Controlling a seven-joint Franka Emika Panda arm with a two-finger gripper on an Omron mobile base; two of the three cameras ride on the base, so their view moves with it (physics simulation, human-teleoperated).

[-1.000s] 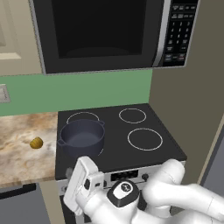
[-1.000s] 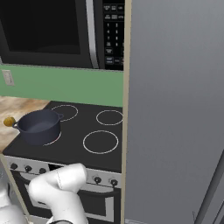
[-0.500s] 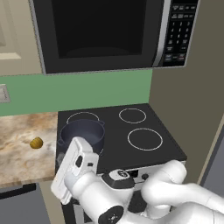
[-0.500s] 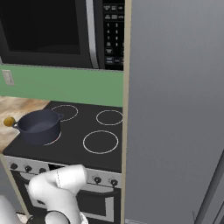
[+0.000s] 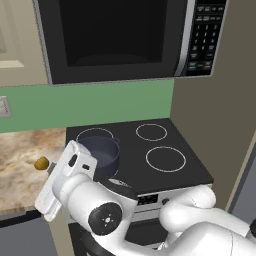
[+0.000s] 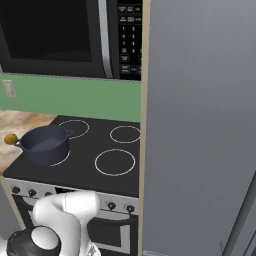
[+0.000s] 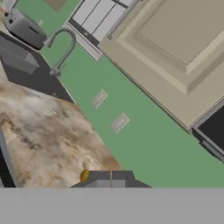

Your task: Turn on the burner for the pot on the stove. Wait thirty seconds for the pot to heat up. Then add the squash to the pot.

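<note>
No readable text anywhere.
The microwave (image 5: 130, 40) keypad (image 5: 202, 35) carries small pale marks on its buttons, too tiny and blurred to read; the stove (image 6: 100, 150) front panel's knobs and display show no legible numbers or labels either.

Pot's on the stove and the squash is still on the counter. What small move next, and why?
Probably open the gripper and ease it toward the squash: it looks shut, the squash lies on the counter left of the pot, and the pot looks empty.
</note>
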